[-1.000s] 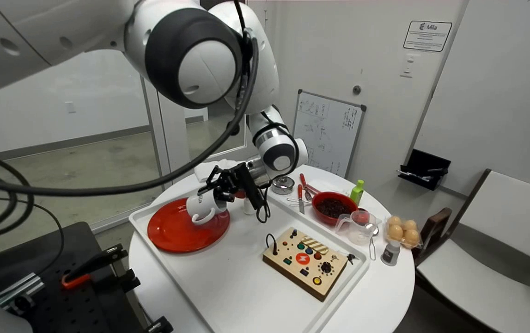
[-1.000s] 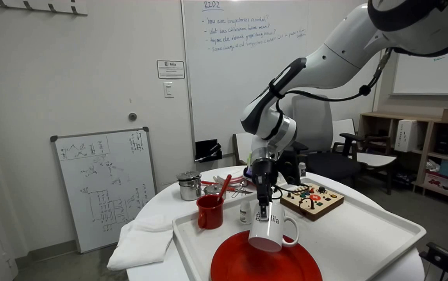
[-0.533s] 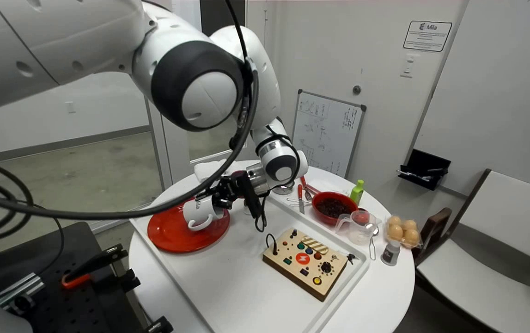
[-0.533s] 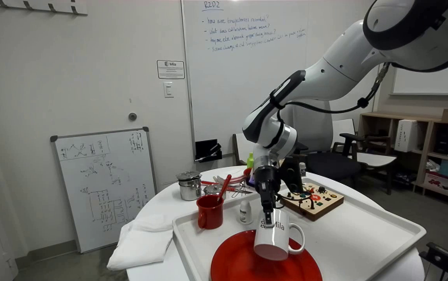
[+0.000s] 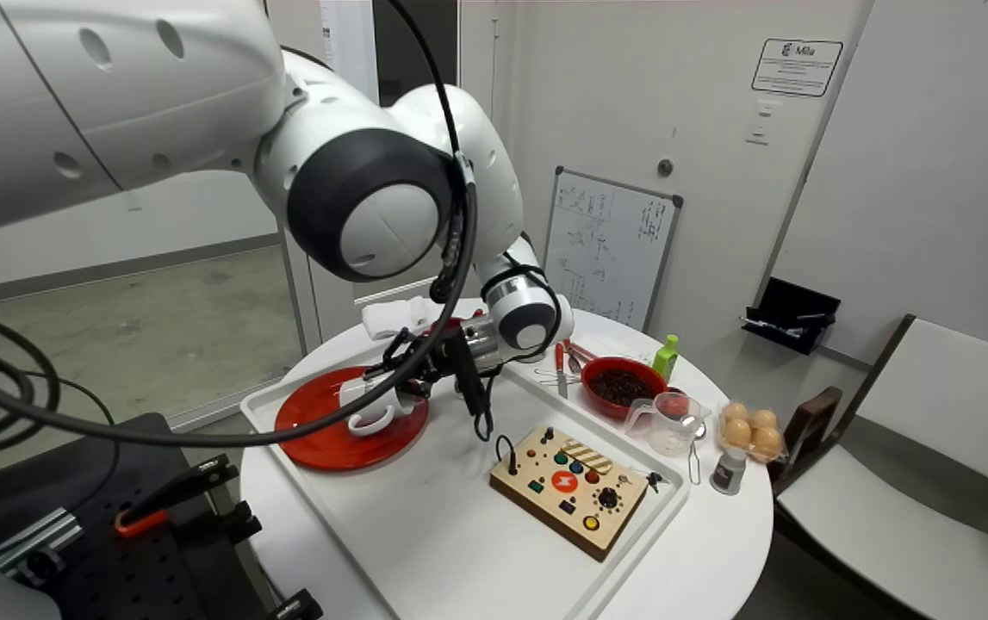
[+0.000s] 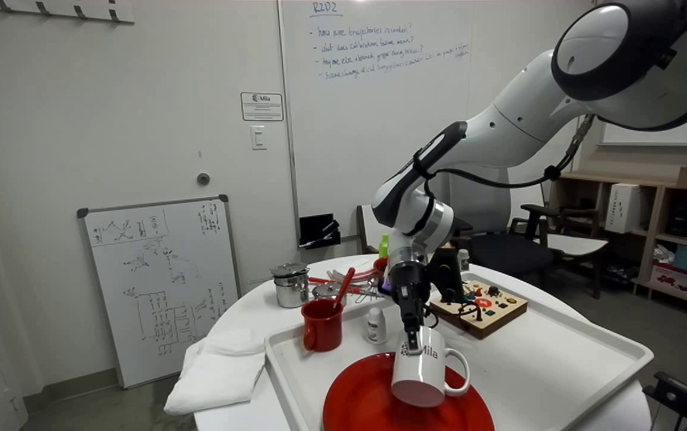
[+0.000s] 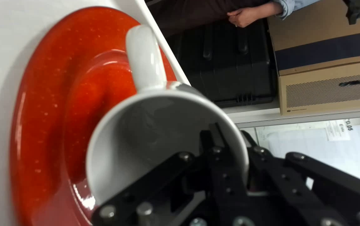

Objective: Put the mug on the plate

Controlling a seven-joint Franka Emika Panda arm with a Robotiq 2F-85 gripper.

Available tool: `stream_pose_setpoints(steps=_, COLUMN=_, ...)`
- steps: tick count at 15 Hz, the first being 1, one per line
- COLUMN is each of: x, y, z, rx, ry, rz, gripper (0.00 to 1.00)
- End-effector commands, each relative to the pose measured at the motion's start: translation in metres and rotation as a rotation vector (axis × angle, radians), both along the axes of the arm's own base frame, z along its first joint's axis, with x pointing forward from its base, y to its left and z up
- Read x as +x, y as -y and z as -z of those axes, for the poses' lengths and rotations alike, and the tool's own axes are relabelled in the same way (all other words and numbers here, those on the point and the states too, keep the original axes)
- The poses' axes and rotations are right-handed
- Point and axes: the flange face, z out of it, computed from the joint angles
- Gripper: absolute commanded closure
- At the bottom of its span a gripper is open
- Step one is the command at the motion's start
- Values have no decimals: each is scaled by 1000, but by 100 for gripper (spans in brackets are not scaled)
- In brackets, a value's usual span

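Observation:
The white mug (image 6: 418, 376) with a "Mila" print is tilted over the large red plate (image 6: 364, 398). Its base overlaps the plate in both exterior views; whether it touches the plate is hard to tell. My gripper (image 6: 413, 346) is shut on the mug's wall near the rim. In the wrist view, the gripper (image 7: 230, 138) has one finger inside the mug (image 7: 136, 135) and one outside, with the handle away from the fingers. The plate (image 7: 46, 103) lies behind the mug there. In an exterior view, the arm's cable partly covers the mug and the plate (image 5: 338, 454).
The plate lies on a white tray (image 6: 535, 365) with a raised rim. On the tray are a red cup (image 6: 323, 329), a small white bottle (image 6: 376, 326) and a wooden button box (image 6: 478, 308). Beyond the tray are a metal pot (image 6: 291, 290) and a red bowl (image 5: 623, 386).
The arm and gripper have come down with the mug, which is lower over the plate and a little further from the small white bottle. In the last half second the mug moved only slightly.

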Motion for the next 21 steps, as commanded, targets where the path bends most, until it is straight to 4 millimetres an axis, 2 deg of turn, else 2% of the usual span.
stream_pose_setpoints(steps=1, x=6, y=-4, z=-4, rx=0, ry=-41, rz=-19, gripper=91)
stream_pose_setpoints(steps=16, x=8, y=-3, z=2, rx=-31, ry=-30, rz=4, gripper=90)
stream_pose_setpoints(steps=17, x=8, y=-3, z=1, rx=-31, ry=-30, rz=4, gripper=65)
stream_pose_setpoints(steps=18, x=8, y=-3, z=2, rx=-35, ry=-27, rz=7, gripper=64)
stream_pose_setpoints(steps=21, x=8, y=-2, z=4, rx=-43, ry=-24, rz=13, gripper=44)
